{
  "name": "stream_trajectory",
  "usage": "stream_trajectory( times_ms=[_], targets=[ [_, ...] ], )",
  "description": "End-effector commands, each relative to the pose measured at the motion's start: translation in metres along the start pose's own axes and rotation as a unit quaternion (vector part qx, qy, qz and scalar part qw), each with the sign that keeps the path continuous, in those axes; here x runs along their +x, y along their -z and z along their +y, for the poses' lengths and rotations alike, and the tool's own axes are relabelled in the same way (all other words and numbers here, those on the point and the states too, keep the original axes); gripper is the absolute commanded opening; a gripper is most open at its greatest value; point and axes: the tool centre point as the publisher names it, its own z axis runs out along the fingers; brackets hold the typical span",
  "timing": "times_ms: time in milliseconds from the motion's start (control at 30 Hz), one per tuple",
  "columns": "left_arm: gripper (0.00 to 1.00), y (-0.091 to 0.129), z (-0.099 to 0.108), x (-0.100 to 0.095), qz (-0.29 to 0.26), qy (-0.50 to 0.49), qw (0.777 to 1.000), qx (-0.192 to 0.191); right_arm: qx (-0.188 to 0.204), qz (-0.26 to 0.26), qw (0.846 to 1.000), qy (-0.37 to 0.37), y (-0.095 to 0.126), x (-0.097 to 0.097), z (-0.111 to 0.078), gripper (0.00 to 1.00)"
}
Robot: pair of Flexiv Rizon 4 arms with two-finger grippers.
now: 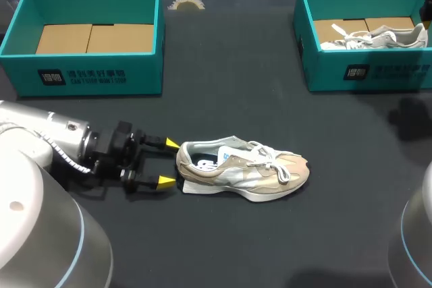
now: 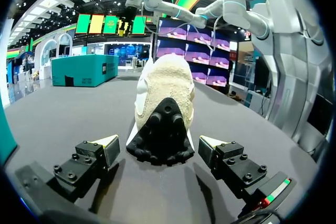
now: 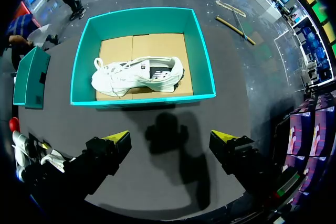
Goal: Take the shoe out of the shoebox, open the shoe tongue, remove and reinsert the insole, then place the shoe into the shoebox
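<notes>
A beige shoe (image 1: pixel 243 170) sits on the dark table (image 1: pixel 223 247), its heel between the wide-spread fingers of the left gripper (image 1: pixel 169 163). Behind it stand two teal boxes with black print on their fronts, the left shoebox (image 1: pixel 88 75) and the right shoebox (image 1: pixel 368 72). The right gripper (image 3: pixel 170 139), also spread wide, hovers over the right one, which holds a white shoe (image 3: pixel 137 74).

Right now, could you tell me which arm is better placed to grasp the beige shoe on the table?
Left, I'd judge: the left gripper sits open at the heel of the beige shoe, while the right gripper hangs above the right-hand shoebox.
</notes>
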Motion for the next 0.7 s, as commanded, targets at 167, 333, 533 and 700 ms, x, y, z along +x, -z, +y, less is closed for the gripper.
stream_trajectory(
  times_ms=[167,333,533,700],
  targets=[
    [1.0,-0.012,-0.004,0.0,0.002,0.001,1.0,-0.001,0.001,-0.001,1.0,-0.001,0.0,0.001,0.001,1.0],
    [1.0,-0.015,-0.007,0.002,0.002,-0.002,1.0,-0.008,0.001,-0.001,1.0,-0.001,0.0,0.001,0.001,1.0],
    [1.0,-0.02,-0.006,0.002,0.002,0.001,1.0,-0.01,0.001,-0.001,1.0,-0.001,0.0,0.001,0.001,1.0],
    [1.0,-0.027,-0.005,0.003,0.006,0.005,1.0,-0.008,0.001,-0.001,1.0,-0.001,0.0,0.001,0.001,1.0]
  ],
)
